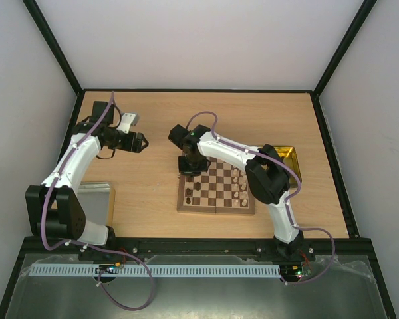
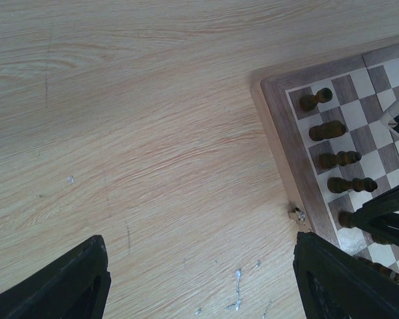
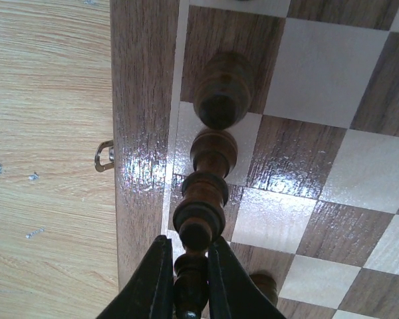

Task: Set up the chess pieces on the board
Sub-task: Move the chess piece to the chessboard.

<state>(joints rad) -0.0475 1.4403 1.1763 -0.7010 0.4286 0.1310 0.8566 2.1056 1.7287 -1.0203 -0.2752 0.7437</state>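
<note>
The board [image 1: 216,207] lies at the table's middle. Cream chess pieces [image 1: 238,183] stand along its right side and dark ones [image 1: 189,194] along its left. Near the middle of the board's left side my right gripper [image 1: 188,170] is shut on a dark brown piece [image 3: 190,289], held above the left edge squares. In front of it stand a tall dark piece [image 3: 201,199] and a rounder one [image 3: 223,90]. My left gripper [image 1: 139,141] hovers open over bare table left of the board [image 2: 282,133], with nothing between its fingers [image 2: 66,286]. A row of dark pieces [image 2: 339,159] shows there.
A shiny yellow tray [image 1: 289,154] sits behind the right arm at the right. A grey metal tray [image 1: 96,199] lies near the left arm's base. A small metal clasp [image 3: 104,156] sticks out of the board's left edge. Black frame rails bound the table.
</note>
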